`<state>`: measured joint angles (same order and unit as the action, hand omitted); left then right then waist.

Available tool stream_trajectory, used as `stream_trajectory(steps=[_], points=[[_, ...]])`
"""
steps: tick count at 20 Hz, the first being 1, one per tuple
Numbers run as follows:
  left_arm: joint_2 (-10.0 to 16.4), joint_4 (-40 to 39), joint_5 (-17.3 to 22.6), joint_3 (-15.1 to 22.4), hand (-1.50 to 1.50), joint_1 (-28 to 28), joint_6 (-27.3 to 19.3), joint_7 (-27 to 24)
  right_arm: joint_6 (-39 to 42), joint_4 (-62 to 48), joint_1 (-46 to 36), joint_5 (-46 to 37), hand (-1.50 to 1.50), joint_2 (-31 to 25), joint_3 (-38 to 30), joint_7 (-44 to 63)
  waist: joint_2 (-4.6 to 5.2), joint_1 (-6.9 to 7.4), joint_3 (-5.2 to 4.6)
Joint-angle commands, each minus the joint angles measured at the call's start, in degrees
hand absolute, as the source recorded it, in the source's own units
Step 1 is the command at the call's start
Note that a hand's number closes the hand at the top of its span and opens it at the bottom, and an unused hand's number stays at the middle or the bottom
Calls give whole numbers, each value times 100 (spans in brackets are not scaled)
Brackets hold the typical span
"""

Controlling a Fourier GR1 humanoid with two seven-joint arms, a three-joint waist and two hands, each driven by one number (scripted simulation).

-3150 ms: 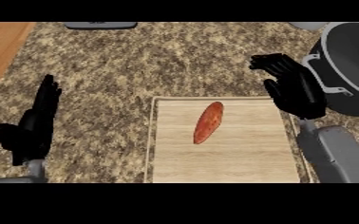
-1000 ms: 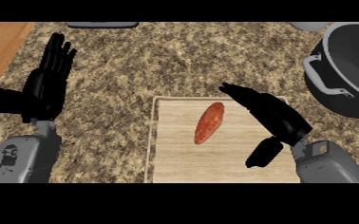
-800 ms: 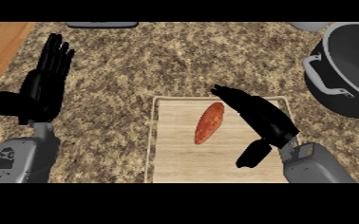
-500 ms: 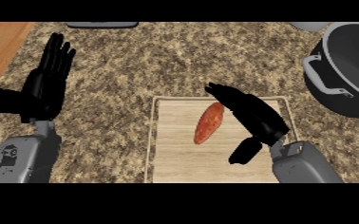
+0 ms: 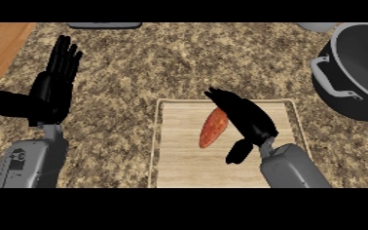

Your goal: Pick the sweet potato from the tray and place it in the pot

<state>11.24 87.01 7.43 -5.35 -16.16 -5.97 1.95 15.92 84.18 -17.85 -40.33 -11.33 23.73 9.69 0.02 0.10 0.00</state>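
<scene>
The black right hand (image 5: 246, 119), fingers straight and released, hovers just beside the orange sweet potato (image 5: 213, 128) on the wooden tray (image 5: 183, 163); best to close round its middle.

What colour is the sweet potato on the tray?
Orange-red, seen in the head view: the sweet potato lies on the light wooden tray.
</scene>
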Motion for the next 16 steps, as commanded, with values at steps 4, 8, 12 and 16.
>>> stream_trajectory(steps=[4,8,12,16], points=[[-133,-277,-99,-33,0,-335,-41,-30,-194,-1075,-388,-415,-150,345,-306,-739,5,0,0],[68,151,28,-192,0,-225,57,454,-279,-1301,-461,-586,-150,689,-402,-698,-1,12,1],[-101,-98,-75,-94,0,-29,106,-55,-581,-1879,-482,-752,150,788,-153,-1425,8,30,1],[-163,212,-101,-19,0,125,56,47,-1113,-1971,-454,-1170,150,953,144,-1803,3,47,2]])
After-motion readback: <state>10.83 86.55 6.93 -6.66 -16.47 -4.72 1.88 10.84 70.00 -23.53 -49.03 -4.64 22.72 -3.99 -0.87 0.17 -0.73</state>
